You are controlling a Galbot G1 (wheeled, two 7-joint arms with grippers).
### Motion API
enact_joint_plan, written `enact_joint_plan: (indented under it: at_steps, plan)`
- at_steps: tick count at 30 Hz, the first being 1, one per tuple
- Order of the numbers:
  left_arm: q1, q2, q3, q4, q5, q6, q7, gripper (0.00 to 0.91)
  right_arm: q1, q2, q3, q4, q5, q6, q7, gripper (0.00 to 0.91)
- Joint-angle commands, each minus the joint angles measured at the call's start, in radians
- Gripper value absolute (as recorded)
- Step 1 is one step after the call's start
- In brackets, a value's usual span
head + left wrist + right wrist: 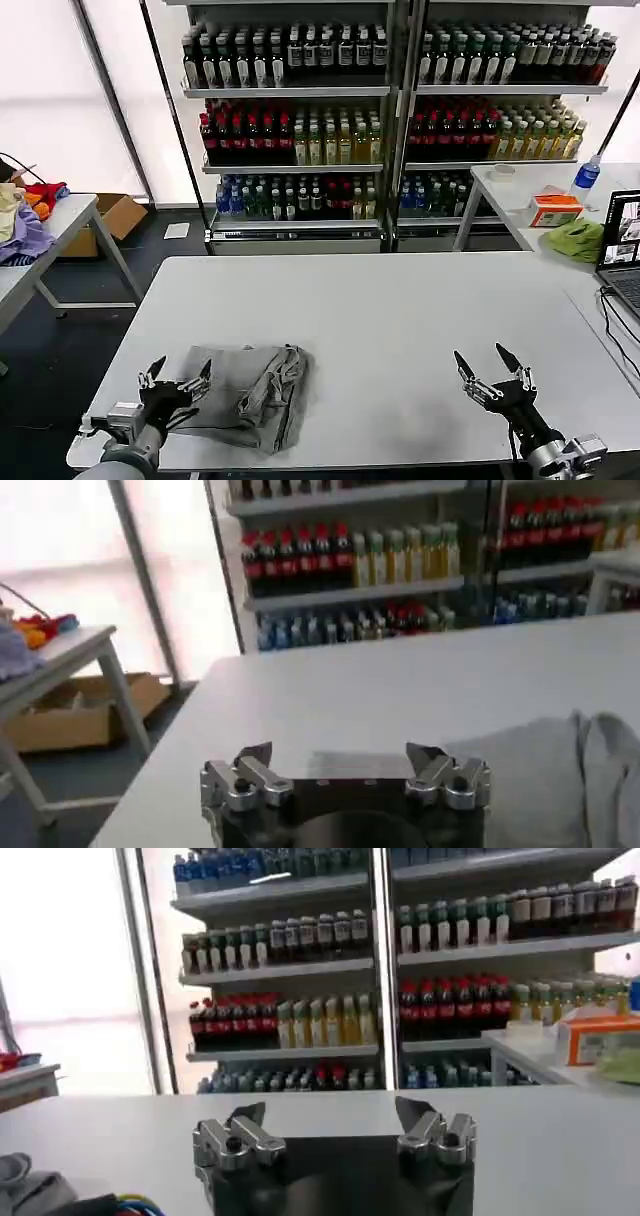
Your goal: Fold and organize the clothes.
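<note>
One grey bundle of clothes [250, 395] lies folded on the near left of the white table [400, 310]; how many garments it holds cannot be told, and no print or writing is readable. The left gripper [178, 375] hovers just left of it, fingers spread, empty. The right gripper [488, 362] waits at the near right, also spread and empty.

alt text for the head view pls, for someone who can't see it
A folded grey garment lies near the front left of a white table, with the open left gripper at its left edge and the open right gripper empty over bare table. Shelves of bottled drinks stand behind.
</note>
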Motion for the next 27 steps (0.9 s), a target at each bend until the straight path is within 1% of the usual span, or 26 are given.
enact_joint_plan:
  at_steps: [1,2,3,5,6,7,8,9,10,11,12,14,17,20,22,25,27]
  plan:
    - [-0.02,-0.018,0.035,0.142,0.052,0.027,0.053,0.887,0.001,0.001,-0.001,-0.003,-0.001,0.003,-0.001,0.907]
    - [-0.022,-0.017,0.031,0.15,0.035,0.032,0.051,0.736,0.001,0.0,0.0,-0.003,0.0,0.003,-0.001,0.907]
    - [-0.022,-0.017,0.028,0.151,0.03,0.037,0.051,0.635,0.001,0.0,0.0,-0.003,0.002,0.003,0.0,0.907]
    - [-0.024,-0.018,0.019,0.149,-0.012,0.057,0.044,0.524,0.002,-0.001,0.001,-0.005,0.005,0.003,0.0,0.907]
    - [-0.024,-0.018,0.016,0.148,-0.033,0.059,0.043,0.322,0.001,-0.001,0.002,-0.005,0.005,0.004,-0.001,0.907]
    - [-0.024,-0.016,0.014,0.144,-0.058,0.069,0.043,0.272,0.001,-0.002,0.002,-0.004,0.005,0.004,0.0,0.907]
    - [-0.025,-0.015,0.01,0.142,-0.095,0.078,0.042,0.191,0.0,-0.003,0.001,-0.003,0.006,0.005,0.0,0.907]
    - [-0.025,-0.016,0.007,0.139,-0.123,0.082,0.042,0.151,0.0,-0.003,0.001,-0.003,0.006,0.005,-0.001,0.907]
    - [-0.024,-0.016,0.005,0.135,-0.155,0.087,0.04,0.091,0.0,-0.003,0.001,-0.002,0.007,0.005,0.0,0.907]
    - [-0.022,-0.016,0.003,0.128,-0.216,0.093,0.042,0.091,0.0,-0.003,0.001,0.0,0.008,0.005,0.0,0.907]
    - [-0.02,-0.016,0.002,0.121,-0.265,0.1,0.043,0.05,0.0,-0.003,0.001,0.001,0.009,0.006,0.0,0.907]
    - [-0.018,-0.02,-0.001,0.109,-0.332,0.102,0.042,0.04,-0.002,-0.003,0.001,0.005,0.009,0.006,-0.001,0.907]
    - [-0.02,-0.028,-0.002,0.111,-0.352,0.102,0.046,0.04,-0.004,-0.003,0.004,0.009,0.01,0.007,-0.001,0.907]
    - [-0.021,-0.038,-0.013,0.097,-0.427,0.102,0.027,0.04,-0.007,-0.003,0.008,0.009,0.01,0.01,-0.001,0.907]
    - [-0.022,-0.05,-0.025,0.084,-0.442,0.096,0.023,0.04,-0.01,-0.003,0.011,0.007,0.01,0.012,0.0,0.907]
    - [-0.023,-0.055,-0.06,0.065,-0.442,0.069,0.019,0.03,-0.012,-0.003,0.014,0.008,0.013,0.016,0.0,0.907]
    - [-0.017,-0.052,-0.116,0.043,-0.448,0.056,0.016,0.04,-0.013,-0.005,0.018,0.008,0.016,0.018,0.0,0.907]
